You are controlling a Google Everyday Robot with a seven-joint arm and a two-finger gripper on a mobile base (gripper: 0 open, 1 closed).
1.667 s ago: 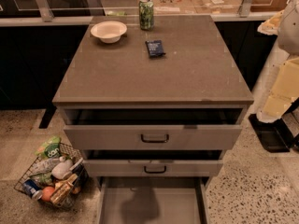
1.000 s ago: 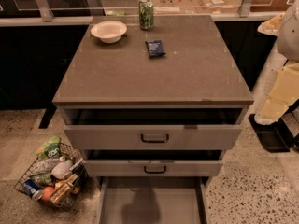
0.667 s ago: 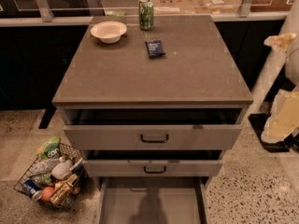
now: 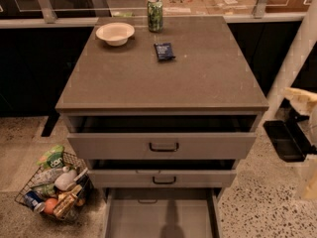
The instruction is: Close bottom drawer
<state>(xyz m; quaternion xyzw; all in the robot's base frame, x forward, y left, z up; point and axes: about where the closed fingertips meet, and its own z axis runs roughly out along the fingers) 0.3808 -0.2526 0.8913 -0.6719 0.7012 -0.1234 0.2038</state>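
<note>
Bench, cabinet type, 3 drawers, all 3 open. Top drawer and middle drawer out slightly. Bottom drawer pulled furthest, plain grey inside showing, running off the lower edge. On top: 1 bowl, 1 can, 1 dark packet. Floor, left: 1 wire basket of groceries. Gripper at far right, well apart from the drawers; open.

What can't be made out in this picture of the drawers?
Bottom drawer: front and handle cut off by the camera view's lower edge.
Gripper: at the right edge beside the cabinet, partly cut off there.
Top drawer: inside lost in shadow under the cabinet's top.
Dark packet: print too small to read.
</note>
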